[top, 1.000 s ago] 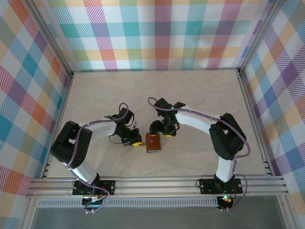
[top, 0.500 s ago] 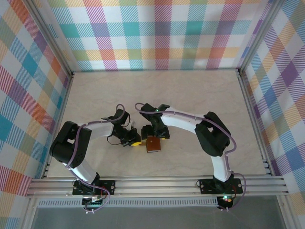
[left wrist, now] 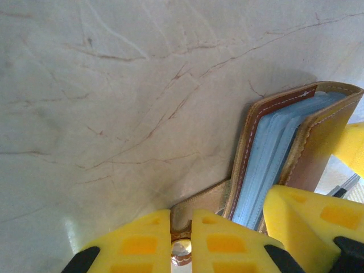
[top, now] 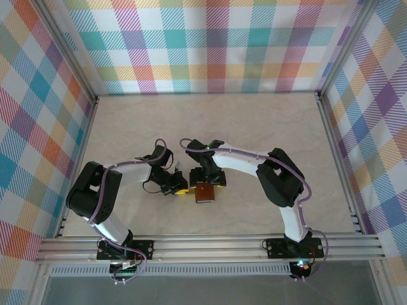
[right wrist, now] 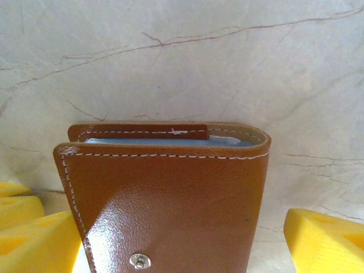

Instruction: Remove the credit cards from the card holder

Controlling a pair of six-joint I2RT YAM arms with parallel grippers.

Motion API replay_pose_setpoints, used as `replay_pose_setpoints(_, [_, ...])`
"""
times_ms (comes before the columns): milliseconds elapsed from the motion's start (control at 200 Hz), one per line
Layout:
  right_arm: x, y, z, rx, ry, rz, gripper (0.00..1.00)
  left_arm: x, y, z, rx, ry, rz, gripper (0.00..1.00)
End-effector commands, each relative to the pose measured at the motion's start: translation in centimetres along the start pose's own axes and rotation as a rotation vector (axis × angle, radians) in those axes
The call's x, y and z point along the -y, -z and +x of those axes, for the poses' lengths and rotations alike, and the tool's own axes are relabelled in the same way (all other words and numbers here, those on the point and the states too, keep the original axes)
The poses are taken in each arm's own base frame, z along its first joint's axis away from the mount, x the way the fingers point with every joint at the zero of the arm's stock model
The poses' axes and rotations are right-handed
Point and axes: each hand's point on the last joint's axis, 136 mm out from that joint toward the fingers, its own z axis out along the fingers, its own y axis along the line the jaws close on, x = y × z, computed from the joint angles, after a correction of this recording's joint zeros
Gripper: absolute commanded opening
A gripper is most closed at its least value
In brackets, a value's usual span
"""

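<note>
the card holder (right wrist: 170, 210) is brown leather with white stitches and blue-grey plastic inside. the worktop (top: 254, 127) is pale marble with thin brown lines. the walls (top: 210, 44) have rainbow checks.

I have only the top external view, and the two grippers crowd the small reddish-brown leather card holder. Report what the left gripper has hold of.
Observer: The left gripper is shut on the thin tan strap tab at the edge of the small reddish-brown leather card holder.
Operator: Now give me the right gripper.
Observer: The right gripper is open and straddles the card holder, with a yellow finger on either side of it.
</note>
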Motion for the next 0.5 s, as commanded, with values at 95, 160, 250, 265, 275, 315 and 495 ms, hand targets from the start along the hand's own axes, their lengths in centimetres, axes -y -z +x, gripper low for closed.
replay_pose_setpoints(95, [0.6, 3.2, 0.3, 0.042, -0.001, 0.02, 0.9, -1.4, -0.4, 0.7, -0.016, 0.006, -0.045, 0.12])
replay_pose_setpoints(160, [0.8, 3.8, 0.3, 0.054, 0.002, 0.018, 0.9, -1.3, -0.2, 0.6, -0.011, 0.005, -0.048, 0.12])
replay_pose_setpoints(250, [1.2, 4.5, 0.4, 0.067, 0.008, 0.023, 0.89, -1.3, 0.0, 0.6, -0.007, 0.005, -0.055, 0.12])
replay_pose_setpoints(265, [1.3, 4.6, 0.4, 0.068, 0.011, 0.025, 0.89, -1.3, 0.1, 0.6, -0.006, 0.005, -0.057, 0.12])
replay_pose_setpoints(275, [1.3, 4.7, 0.5, 0.069, 0.011, 0.027, 0.89, -1.3, 0.1, 0.6, -0.005, 0.006, -0.058, 0.12])
replay_pose_setpoints(315, [1.6, 5.0, 0.5, 0.074, 0.014, 0.033, 0.89, -1.3, 0.2, 0.5, -0.001, 0.005, -0.064, 0.12])
replay_pose_setpoints(495, [3.2, 5.7, 0.7, 0.08, 0.019, 0.038, 0.82, -1.3, 0.8, 0.2, 0.01, 0.008, -0.1, 0.12])
